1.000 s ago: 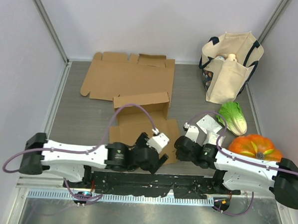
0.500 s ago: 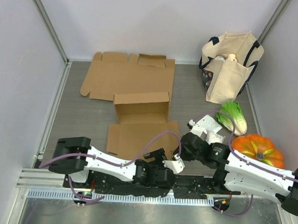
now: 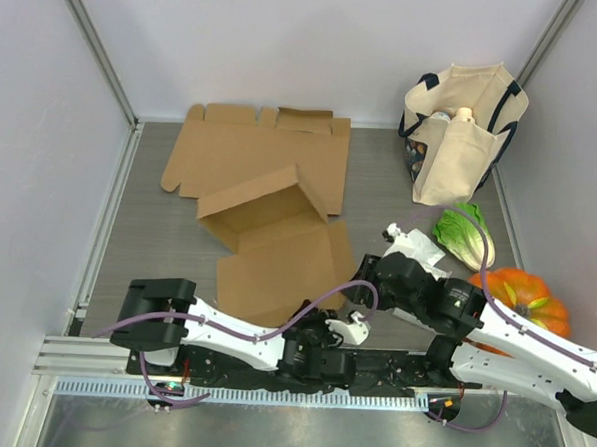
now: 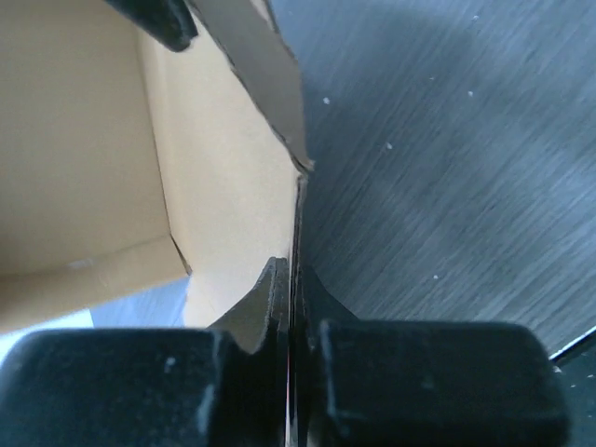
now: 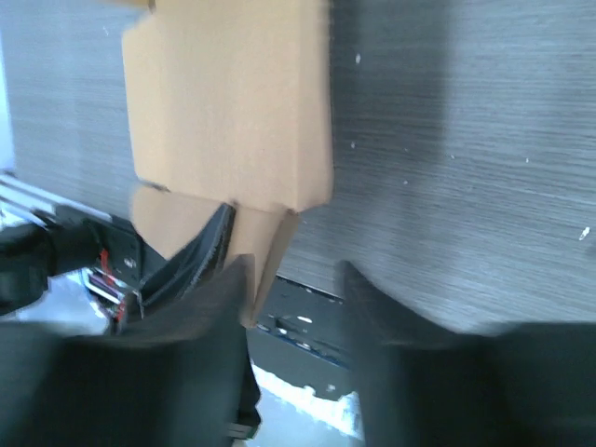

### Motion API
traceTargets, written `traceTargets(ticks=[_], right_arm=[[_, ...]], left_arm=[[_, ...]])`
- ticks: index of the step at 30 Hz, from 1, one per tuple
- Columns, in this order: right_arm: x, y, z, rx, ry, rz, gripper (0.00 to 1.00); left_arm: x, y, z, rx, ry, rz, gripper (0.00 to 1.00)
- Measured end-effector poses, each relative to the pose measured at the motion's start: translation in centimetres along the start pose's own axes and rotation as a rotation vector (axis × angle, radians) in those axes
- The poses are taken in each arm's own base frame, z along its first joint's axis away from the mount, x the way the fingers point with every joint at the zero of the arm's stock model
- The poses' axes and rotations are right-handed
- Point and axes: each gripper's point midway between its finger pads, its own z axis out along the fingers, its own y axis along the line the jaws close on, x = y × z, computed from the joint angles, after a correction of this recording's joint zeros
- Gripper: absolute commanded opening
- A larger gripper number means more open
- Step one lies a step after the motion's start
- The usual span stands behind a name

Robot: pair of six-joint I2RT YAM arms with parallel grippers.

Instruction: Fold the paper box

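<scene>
The paper box [image 3: 277,252] is a brown, half-folded carton in the middle of the table, its raised walls turned askew at the back. My left gripper [image 3: 345,324] sits at the box's near right corner. In the left wrist view it [image 4: 293,275] is shut on a thin upright cardboard flap [image 4: 300,200], with the box's inside [image 4: 223,186] to the left. My right gripper [image 3: 368,277] hovers just right of that corner. In the right wrist view it [image 5: 293,279] is open, and a flap corner of the box [image 5: 233,112] lies beside its left finger [image 5: 209,307].
A flat cardboard sheet [image 3: 257,156] lies at the back. A cream tote bag [image 3: 458,132] stands at the back right, with a cabbage [image 3: 465,237], a white packet [image 3: 413,245] and an orange pumpkin [image 3: 520,295] in front of it. Walls close off both sides.
My left gripper has gone from wide open to shut on the box's near right flap. The box has swung, its raised walls now askew. My right gripper has opened.
</scene>
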Motion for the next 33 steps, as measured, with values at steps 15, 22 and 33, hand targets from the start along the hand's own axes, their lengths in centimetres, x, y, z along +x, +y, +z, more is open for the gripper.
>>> traceTargets(ticks=[15, 22, 33], right_arm=[[-24.9, -3.4, -9.1, 0.368, -0.664, -0.036, 0.95], [-17.6, -6.0, -2.8, 0.254, -0.344, -0.207, 0.93], [-12.6, 1.2, -4.0, -0.059, -0.311, -0.305, 0.98]], left_arm=[[-10.0, 12.9, -4.9, 0.097, 0.092, -0.741, 0.0], [-12.1, 21.7, -3.7, 0.043, 0.207, -1.269, 0.0], [-4.0, 30.6, 2.2, -0.34, 0.419, -2.037, 0.0]])
